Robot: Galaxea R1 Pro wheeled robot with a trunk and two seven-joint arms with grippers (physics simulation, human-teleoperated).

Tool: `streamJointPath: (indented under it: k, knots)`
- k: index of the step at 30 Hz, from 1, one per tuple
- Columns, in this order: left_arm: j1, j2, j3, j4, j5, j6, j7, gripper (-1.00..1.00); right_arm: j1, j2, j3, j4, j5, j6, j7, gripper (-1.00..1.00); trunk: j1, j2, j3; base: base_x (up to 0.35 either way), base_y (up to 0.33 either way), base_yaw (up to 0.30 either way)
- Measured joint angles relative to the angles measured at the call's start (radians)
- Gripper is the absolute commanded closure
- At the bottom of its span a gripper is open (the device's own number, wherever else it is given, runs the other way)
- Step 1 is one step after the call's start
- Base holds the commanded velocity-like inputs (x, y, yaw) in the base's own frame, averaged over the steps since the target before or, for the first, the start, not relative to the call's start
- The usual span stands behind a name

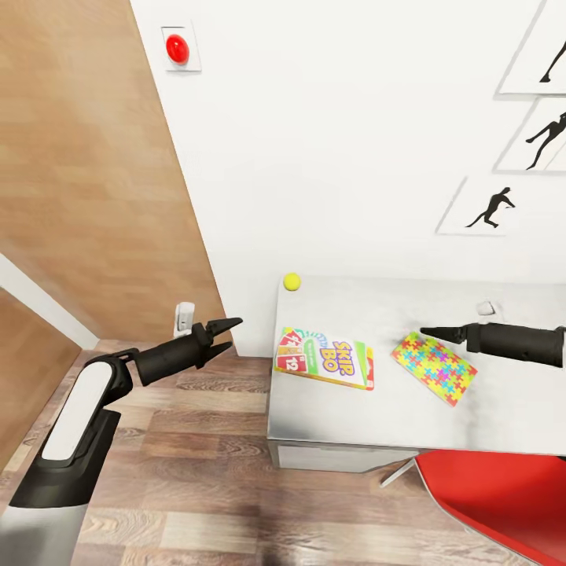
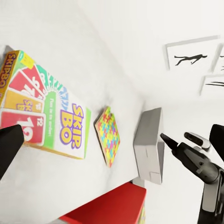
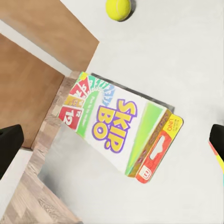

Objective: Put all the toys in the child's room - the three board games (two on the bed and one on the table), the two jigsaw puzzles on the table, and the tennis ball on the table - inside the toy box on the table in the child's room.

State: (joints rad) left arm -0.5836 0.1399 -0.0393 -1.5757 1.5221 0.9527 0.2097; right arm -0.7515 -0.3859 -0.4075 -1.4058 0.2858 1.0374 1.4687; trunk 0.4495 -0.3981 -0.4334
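On the pale grey table (image 1: 472, 417) lie a Skip-Bo board game (image 1: 324, 358) near the left edge, a multicoloured jigsaw puzzle (image 1: 434, 367) to its right, and the tennis ball (image 1: 292, 281) at the far left corner. My right gripper (image 1: 428, 332) hovers open above the table by the puzzle's far edge, pointing at the Skip-Bo box (image 3: 119, 126) and the ball (image 3: 118, 8). My left gripper (image 1: 224, 332) hangs open over the floor, left of the table. In the left wrist view a light grey toy box (image 2: 149, 144) stands beyond the puzzle (image 2: 108, 135).
A red chair (image 1: 495, 495) is tucked at the table's near right. A wooden door panel (image 1: 86, 157) fills the left, with a red wall button (image 1: 177, 49) above. Silhouette pictures (image 1: 491, 208) hang over the table. Wood-plank floor (image 1: 196, 472) lies beneath my left arm.
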Motion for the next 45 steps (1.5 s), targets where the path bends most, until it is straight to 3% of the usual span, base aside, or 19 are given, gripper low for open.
streamJointPath:
  k: [7,15,21,29,45]
  knots:
    - [0.007,0.0,0.009,0.001,-0.072,-0.001,0.003,-1.0,0.008,0.034,-0.001,0.11,0.001,0.0,-0.022,-1.0,0.0,0.0,0.0,0.0,0.0,0.0]
    - [0.019,0.001,0.041,0.002,-0.107,0.0,0.003,-1.0,0.013,0.072,0.0,0.167,-0.001,0.001,-0.068,-1.0,0.0,0.0,0.0,0.0,0.0,0.0]
    - [0.032,0.007,0.066,0.002,-0.116,0.002,0.003,-1.0,0.015,0.097,0.0,0.177,-0.002,0.001,-0.084,-1.0,0.0,0.0,0.0,0.0,0.0,0.0]
    - [0.047,0.045,0.112,0.014,-0.123,0.006,-0.001,-1.0,0.016,0.125,0.002,0.184,0.0,0.001,-0.1,-1.0,0.0,0.0,0.0,0.026,0.0,0.0]
    - [0.053,0.061,0.125,0.071,-0.127,0.002,-0.006,-1.0,0.017,0.135,0.001,0.187,0.001,0.002,-0.114,-1.0,0.0,0.0,0.0,0.113,0.0,0.0]
